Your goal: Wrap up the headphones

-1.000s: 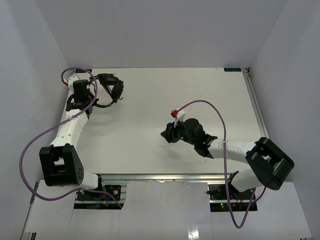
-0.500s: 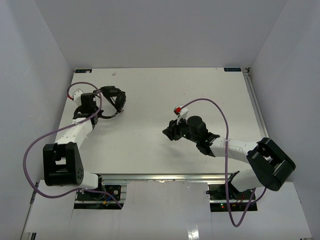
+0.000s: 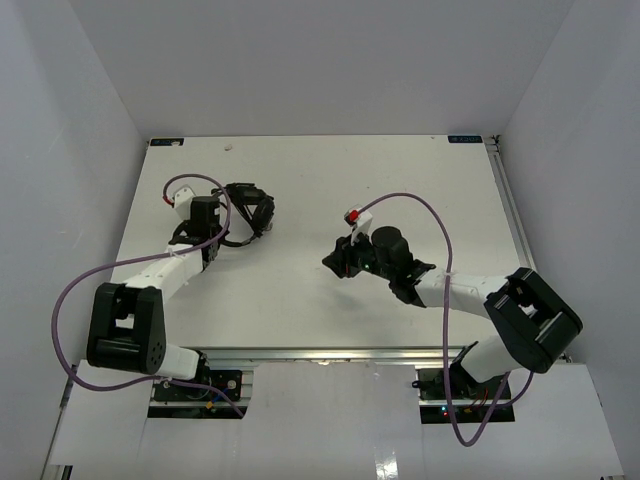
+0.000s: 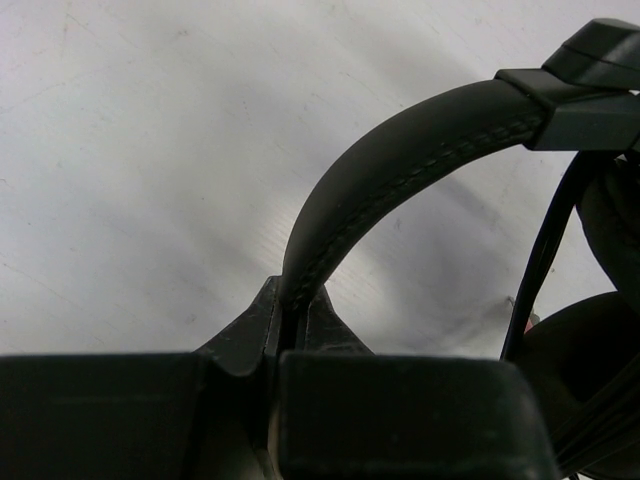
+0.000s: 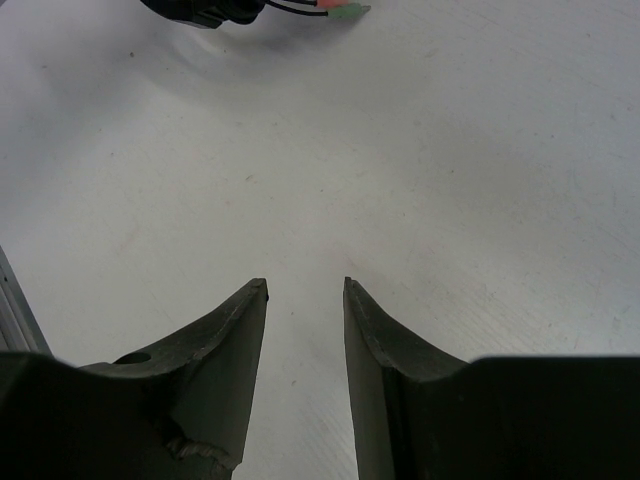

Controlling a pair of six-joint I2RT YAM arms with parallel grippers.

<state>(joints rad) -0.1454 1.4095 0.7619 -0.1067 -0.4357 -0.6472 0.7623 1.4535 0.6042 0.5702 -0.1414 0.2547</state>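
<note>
Headphones (image 3: pixel 250 208), one pair, are held up toward ten o'clock over the table (image 3: pixel 420 175), with the earcups cut off in the left wrist view. Two grippers: the left gripper (image 4: pixel 292 300) pinches the headband (image 4: pixel 400 170), and the right gripper (image 5: pixel 305 285) stands parted and empty.

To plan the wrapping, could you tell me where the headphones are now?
In the top view, the headphones are over the left half of the table, headband pinched in the left gripper, well apart from the right gripper.
</note>
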